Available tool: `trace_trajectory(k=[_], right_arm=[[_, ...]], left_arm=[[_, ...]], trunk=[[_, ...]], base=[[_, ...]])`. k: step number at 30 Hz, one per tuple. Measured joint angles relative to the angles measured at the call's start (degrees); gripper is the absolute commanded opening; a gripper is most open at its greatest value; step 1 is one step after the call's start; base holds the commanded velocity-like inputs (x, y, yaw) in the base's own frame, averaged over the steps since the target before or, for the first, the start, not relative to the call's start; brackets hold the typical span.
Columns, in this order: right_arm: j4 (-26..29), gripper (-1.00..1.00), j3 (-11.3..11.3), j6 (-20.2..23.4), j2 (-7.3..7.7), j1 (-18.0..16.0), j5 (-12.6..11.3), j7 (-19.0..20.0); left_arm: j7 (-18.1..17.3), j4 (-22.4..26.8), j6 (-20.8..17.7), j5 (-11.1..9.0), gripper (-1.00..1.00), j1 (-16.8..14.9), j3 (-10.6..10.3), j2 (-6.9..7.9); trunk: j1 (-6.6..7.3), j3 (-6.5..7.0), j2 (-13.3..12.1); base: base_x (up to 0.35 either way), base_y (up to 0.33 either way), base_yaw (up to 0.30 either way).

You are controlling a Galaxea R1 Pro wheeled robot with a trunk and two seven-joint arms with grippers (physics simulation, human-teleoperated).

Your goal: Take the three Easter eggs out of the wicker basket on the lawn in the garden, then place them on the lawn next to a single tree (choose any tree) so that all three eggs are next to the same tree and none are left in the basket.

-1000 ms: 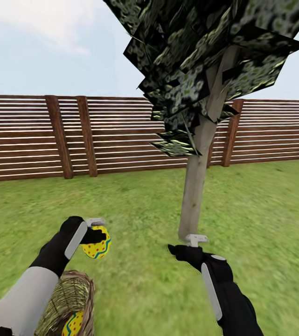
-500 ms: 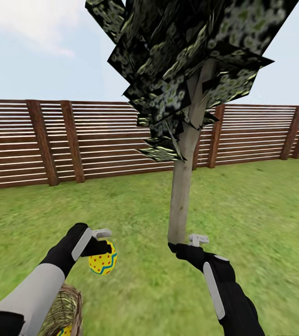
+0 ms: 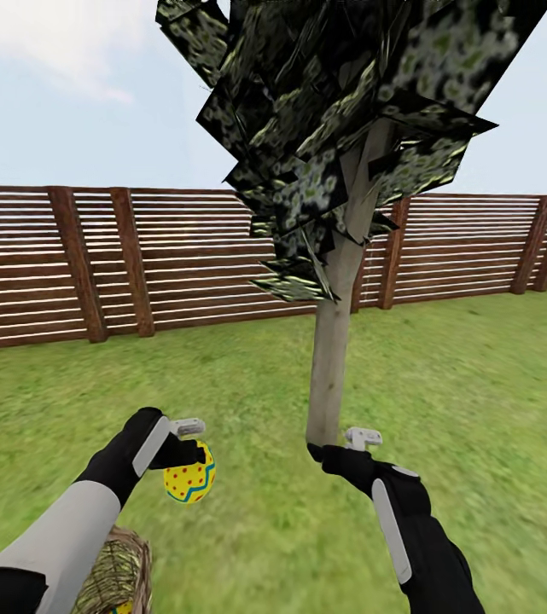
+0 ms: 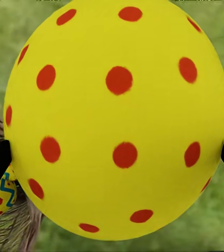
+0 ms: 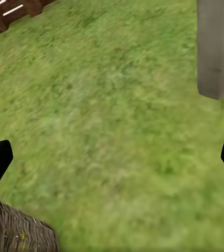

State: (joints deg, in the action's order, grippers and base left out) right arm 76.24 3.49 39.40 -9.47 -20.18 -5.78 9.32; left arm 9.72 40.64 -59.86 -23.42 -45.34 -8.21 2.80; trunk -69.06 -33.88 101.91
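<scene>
The left claw point(image 3: 189, 450) grips a red-dotted egg point(image 3: 189, 482) above the lawn point(image 3: 247, 384), left of the tree point(image 3: 328, 375) trunk and just beyond the wicker basket point(image 3: 124, 567), where a zigzag egg point(image 4: 1, 197) lies. The right claw point(image 3: 337, 443) hovers spread open, holding nothing, near the trunk's base, forearm reaching forward.

Eggs: two visible, red-dotted egg point(image 3: 189, 483) point(image 4: 117, 118), zigzag egg point(image 4: 1, 197) in basket. One wicker basket point(image 3: 119, 567). One tree point(image 3: 331, 375). Third egg possibly hidden.
</scene>
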Motion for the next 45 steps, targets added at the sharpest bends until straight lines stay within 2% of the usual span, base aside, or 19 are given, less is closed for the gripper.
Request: trace_trajectory(k=[7, 39, 45], right_arm=[[0.02, 1.00, -0.05, 0.01, -0.01, 0.01, -0.03, 0.00], [-0.23, 1.00, -0.35, 0.10, -0.04, 0.01, -0.11, -0.01], [-0.24, 1.00, -0.38, 0.16, -0.05, 0.00, -0.11, 0.08]], left_arm=[[0.03, -0.01, 0.02, 0.09, -1.00, 0.00, -0.01, -0.41], [0.15, 0.03, 0.02, 0.26, -1.00, -0.01, -0.01, -0.59], [0.15, 0.08, 0.00, 0.27, -1.00, -0.01, 0.00, -0.59]], trunk=[[1.54, 1.62, -2.81], [8.57, 9.46, -15.65], [9.89, 10.69, -18.06]], base=[[0.000, 0.000, -0.185], [0.000, 0.000, -0.219], [0.000, 0.000, -0.060]])
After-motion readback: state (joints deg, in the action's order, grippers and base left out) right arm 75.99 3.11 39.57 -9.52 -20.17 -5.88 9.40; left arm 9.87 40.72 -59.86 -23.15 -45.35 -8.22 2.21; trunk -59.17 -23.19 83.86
